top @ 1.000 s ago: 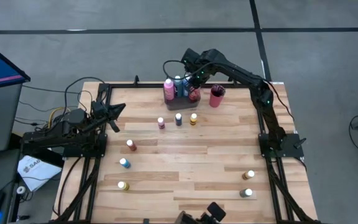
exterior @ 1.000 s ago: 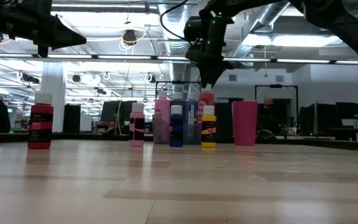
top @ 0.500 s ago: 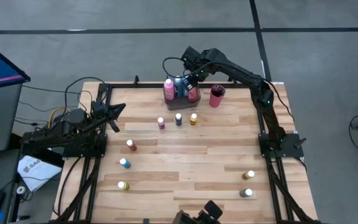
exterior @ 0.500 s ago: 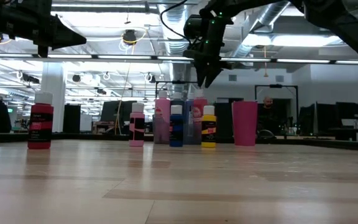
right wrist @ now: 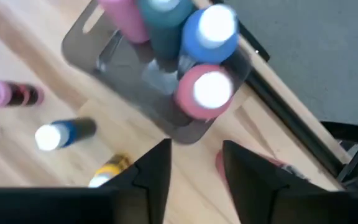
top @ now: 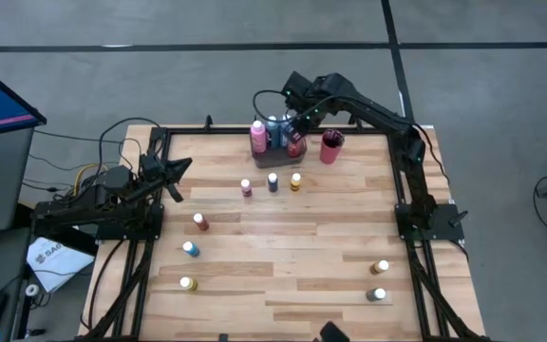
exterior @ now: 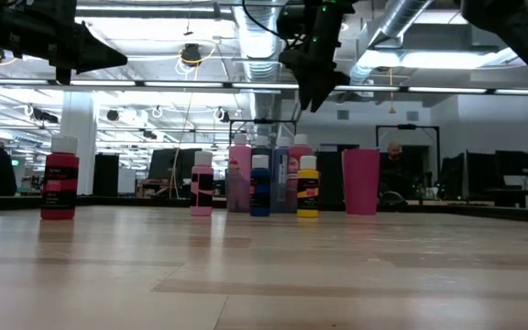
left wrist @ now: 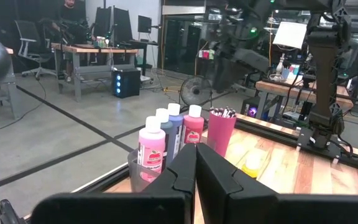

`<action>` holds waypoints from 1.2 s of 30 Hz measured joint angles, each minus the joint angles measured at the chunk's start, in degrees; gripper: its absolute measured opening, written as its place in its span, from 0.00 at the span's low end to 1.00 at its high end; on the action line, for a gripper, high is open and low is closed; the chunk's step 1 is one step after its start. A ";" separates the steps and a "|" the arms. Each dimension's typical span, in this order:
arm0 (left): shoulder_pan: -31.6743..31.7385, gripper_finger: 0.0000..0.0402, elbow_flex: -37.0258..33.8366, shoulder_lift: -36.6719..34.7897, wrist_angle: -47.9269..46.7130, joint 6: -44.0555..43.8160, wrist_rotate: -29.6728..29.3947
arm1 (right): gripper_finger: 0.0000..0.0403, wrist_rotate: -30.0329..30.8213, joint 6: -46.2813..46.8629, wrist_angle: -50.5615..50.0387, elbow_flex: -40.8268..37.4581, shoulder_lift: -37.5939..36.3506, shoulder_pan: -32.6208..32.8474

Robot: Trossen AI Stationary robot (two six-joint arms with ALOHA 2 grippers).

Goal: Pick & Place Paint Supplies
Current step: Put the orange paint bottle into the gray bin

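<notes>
The right end effector (top: pixel 299 122) hangs above the grey tray (top: pixel 272 157) at the table's (top: pixel 330 237) far edge in the high view, its fingers parted with nothing between them. Four tall bottles stand in that tray, among them a pink bottle (top: pixel 258 136), with the red cup (top: pixel 330 147) just beside it. Three small bottles stand in a row near the tray; others are scattered (left side and right front corner).

In the low view the right end effector (exterior: pixel 316 92) hovers clear above the bottles.

The left wrist view shows the left end effector (left wrist: pixel 195 163) closed and empty, well apart from the tray.

The right wrist view looks down on a white-capped red bottle (right wrist: pixel 205 92) in the tray.
</notes>
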 joint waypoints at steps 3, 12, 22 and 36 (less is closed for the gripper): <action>0.00 0.01 0.00 0.00 0.00 0.00 -0.01 | 0.24 -0.22 -0.37 -1.97 -0.04 -0.07 2.16; 0.01 0.01 0.00 0.00 0.00 -0.19 1.99 | 0.03 -2.55 3.82 -8.58 -7.68 -5.78 13.29; 0.01 0.01 0.00 0.00 0.09 -0.55 2.46 | 0.09 -5.40 34.31 -8.29 -34.14 -24.68 31.20; 0.01 0.01 0.00 0.00 0.15 -0.51 2.39 | 0.60 -19.33 84.19 -4.15 -58.77 -41.69 57.46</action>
